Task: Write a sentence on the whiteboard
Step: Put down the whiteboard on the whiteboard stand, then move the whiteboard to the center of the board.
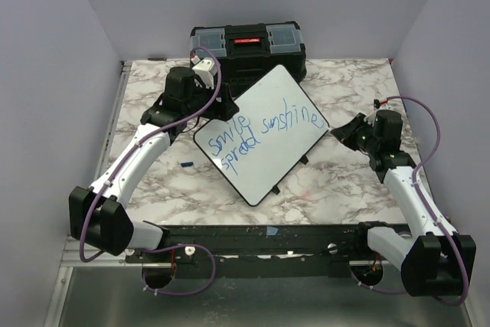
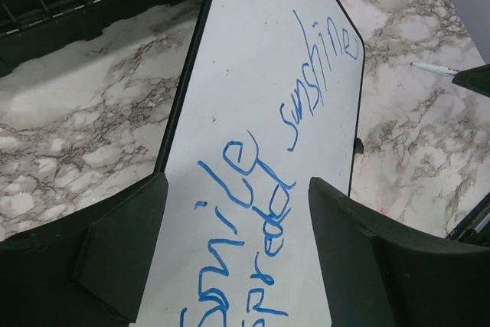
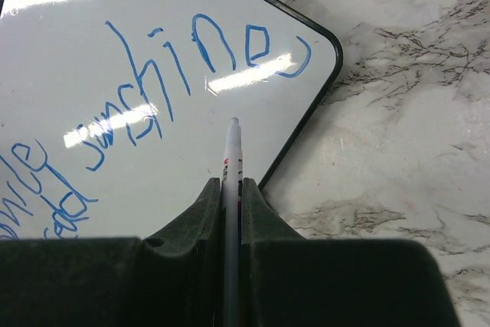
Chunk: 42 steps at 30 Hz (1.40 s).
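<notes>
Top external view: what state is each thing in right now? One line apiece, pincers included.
whiteboard: propped up at a slant on the table, turned diagonally, written on
sentence: written in blue, two lines, "Smile spread sunshine"
marker: gripped, tip pointing at the whiteboard
right pincer: shut on marker
left pincer: open, over the whiteboard
toolbox: lid closed, behind the whiteboard
small blue piece: loose on the table, left of the whiteboard
</notes>
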Tool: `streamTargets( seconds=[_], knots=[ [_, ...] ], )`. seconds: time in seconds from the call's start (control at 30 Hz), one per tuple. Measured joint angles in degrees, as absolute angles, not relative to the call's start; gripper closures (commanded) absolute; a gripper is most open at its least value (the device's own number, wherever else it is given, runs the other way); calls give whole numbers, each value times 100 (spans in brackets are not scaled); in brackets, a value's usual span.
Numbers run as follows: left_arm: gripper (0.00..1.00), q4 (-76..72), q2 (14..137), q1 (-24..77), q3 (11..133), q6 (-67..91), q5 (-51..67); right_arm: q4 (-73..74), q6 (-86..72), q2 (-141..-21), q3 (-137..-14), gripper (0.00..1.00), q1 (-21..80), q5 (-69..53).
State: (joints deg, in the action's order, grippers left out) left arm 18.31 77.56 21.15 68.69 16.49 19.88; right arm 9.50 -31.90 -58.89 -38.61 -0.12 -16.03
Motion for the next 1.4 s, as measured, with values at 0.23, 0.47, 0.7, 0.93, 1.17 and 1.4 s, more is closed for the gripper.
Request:
streamTargets(
  seconds=[0.23, 0.47, 0.7, 0.93, 1.17, 1.4],
  knots=[
    [18, 1806, 7762, 2115, 7004, 1717, 1850, 950, -3190, -5953, -3896, 99, -12, -1627],
    [16, 1920, 7743, 2099, 7006, 1789, 1568, 937, -3216, -6010, -3929, 99, -12, -1682],
    [17, 2366, 7120, 1914, 6801, 1949, 880, 862, -3306, -6084, -4086, 99, -12, -1855],
    [19, 2786, 5937, 1848, 6182, 2272, 305, 729, -3406, -6410, -4451, 99, 47, -1994],
    [18, 3299, 5280, 1789, 5660, 3144, -720, 596, -3535, -6713, -4840, 99, 429, -2023],
    [2, 3562, 5162, 1529, 4871, 4158, -1260, 556, -3594, -6816, -5050, 99, 910, -1927]
  ],
)
